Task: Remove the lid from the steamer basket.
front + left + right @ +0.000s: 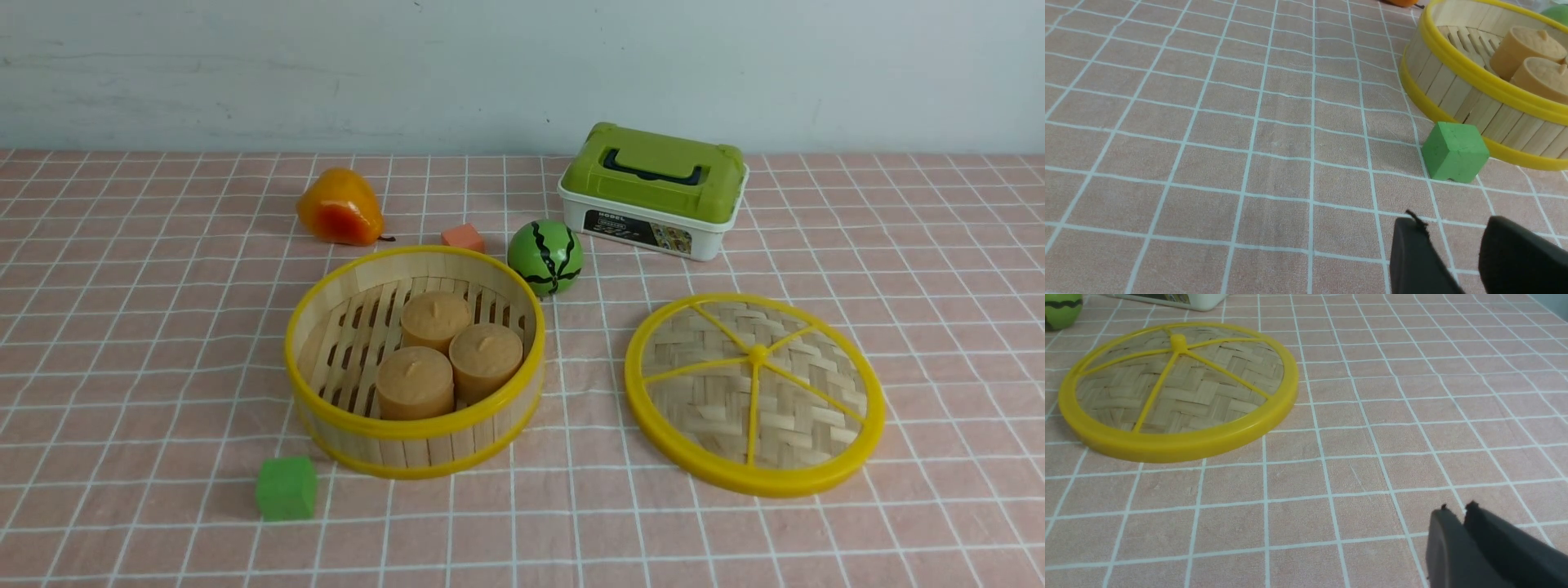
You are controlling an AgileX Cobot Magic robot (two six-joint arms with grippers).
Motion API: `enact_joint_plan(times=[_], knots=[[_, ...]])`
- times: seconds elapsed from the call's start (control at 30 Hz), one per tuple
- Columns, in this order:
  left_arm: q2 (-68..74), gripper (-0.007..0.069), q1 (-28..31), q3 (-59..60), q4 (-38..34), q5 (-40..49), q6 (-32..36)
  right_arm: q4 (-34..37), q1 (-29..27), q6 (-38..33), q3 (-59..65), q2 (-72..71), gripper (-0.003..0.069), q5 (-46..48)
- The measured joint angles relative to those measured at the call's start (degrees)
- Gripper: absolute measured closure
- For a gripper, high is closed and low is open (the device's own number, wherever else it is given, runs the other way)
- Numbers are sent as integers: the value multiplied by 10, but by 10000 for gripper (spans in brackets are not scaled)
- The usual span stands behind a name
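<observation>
Already the lid (755,394) lies flat on the desk (147,343), well apart from the steamer basket (415,359) and on its right in the front view; its yellow rim rests on the pink checked cloth, spokes and centre knob facing up; nothing touches it. The basket stands open, with three tan cylindrical buns (447,353) clustered on its slatted floor; a green cube (286,487) sits just beside its near left wall, an orange cube (463,238) and a watermelon ball (545,256) sit behind it, and a toy pear (340,207) lies farther back on the left; a white box with a green top (654,189) stands behind the lid.

The left gripper (1453,232) hangs over bare cloth near the green cube, its jaws apart with a clear gap and holding nothing; the right gripper (1457,512) hangs over the cloth well clear of the lid, its jaws nearly together with only a thin slit between the tips, empty.
</observation>
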Motion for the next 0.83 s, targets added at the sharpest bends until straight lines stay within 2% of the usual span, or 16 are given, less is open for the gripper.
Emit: enact_joint_plan(times=[0.83], knots=[[0, 385, 0, 0, 0, 0, 0, 0, 0, 0, 0, 0, 599, 0]])
